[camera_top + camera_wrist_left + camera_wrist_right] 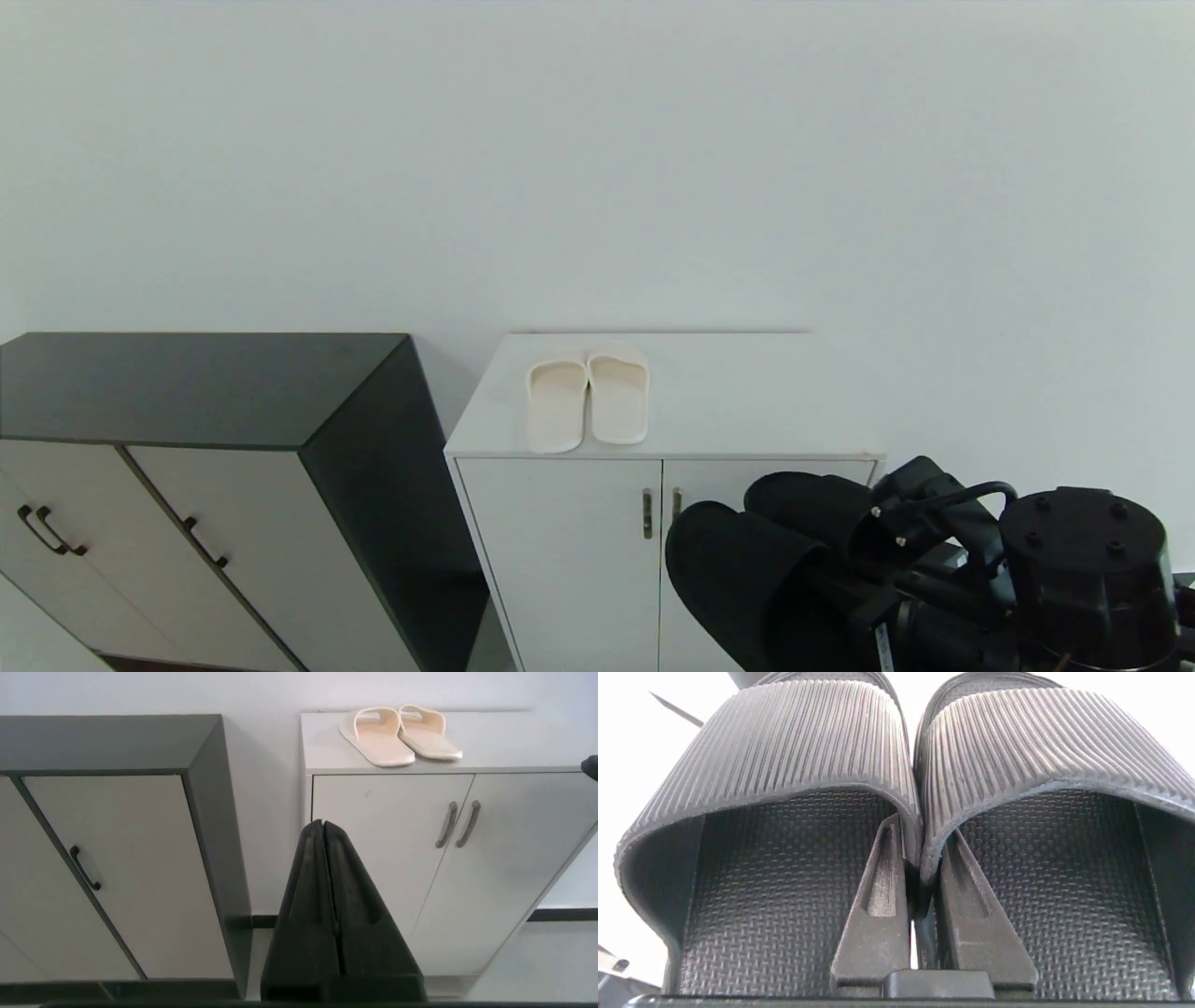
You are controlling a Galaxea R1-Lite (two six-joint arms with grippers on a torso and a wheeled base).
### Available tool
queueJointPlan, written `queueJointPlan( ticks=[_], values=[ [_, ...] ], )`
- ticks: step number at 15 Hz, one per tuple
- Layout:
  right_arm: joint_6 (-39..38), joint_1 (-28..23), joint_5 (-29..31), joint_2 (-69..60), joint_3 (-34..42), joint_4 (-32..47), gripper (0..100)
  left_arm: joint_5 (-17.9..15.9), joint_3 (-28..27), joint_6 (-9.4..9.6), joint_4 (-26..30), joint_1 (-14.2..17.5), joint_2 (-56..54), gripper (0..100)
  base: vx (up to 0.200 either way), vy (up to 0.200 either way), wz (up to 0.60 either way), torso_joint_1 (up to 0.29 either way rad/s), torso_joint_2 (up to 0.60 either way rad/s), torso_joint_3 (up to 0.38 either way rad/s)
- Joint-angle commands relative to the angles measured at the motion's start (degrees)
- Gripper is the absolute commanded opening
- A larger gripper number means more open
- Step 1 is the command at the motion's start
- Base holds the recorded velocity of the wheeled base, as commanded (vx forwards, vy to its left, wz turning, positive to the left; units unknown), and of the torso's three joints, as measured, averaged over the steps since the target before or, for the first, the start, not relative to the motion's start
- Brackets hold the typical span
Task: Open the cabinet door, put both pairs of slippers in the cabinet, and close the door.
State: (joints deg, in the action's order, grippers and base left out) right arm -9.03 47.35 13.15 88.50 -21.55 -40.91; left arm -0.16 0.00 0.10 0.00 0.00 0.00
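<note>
My right gripper (920, 859) clamps the adjoining inner walls of the pair of black ribbed rubber slippers (747, 560), held in front of the white two-door cabinet (560, 551), which is shut. The pair of cream foam slippers (586, 399) lies side by side on the cabinet's top surface. My left gripper (323, 840) is closed on nothing, facing the cabinet

Matte black right arm (943, 597), round four-screw cap (1083, 551), looped cable (980, 487), tapered fingers (878, 915)

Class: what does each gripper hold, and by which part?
Right gripper pinches the black slippers by their touching inner edges; left gripper holds nothing.
</note>
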Motion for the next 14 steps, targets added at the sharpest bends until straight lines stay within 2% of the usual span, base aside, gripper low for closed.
queueJointPlan(
  ticks=[1,2,10,12,14],
  values=[
    [-0.02,0.02,-0.85,1.06,0.2,-0.05,0,0.07,0.0,-0.1,0.0,0.0,0.09,0,0.0,0.0,0.0,0.0,0.0,0.0],
    [-0.02,0.02,-1.02,1.14,0.55,-0.05,0,0.07,0.0,-0.1,-0.09,0.0,0.09,100,0.0,0.0,0.0,0.0,0.0,0.0],
    [-1.69,-0.06,-1.2,4.75,2.39,-4.79,0,-0.11,0.0,0.34,0.0,0.0,0.09,100,0.0,0.0,0.0,-0.129,0.29,0.153],
    [-1.43,-0.06,-1.11,5.36,2.83,-7.52,0,-0.72,0.0,2.28,0.0,0.0,0.09,100,0.0,0.0,0.0,-0.161,0.36,0.193],
    [-1.43,-0.06,-0.76,5.98,3.27,-7.87,0,-1.07,0.0,2.19,0.0,0.0,0.09,100,0.0,0.0,0.0,-0.156,0.37,0.195]
  ],
)
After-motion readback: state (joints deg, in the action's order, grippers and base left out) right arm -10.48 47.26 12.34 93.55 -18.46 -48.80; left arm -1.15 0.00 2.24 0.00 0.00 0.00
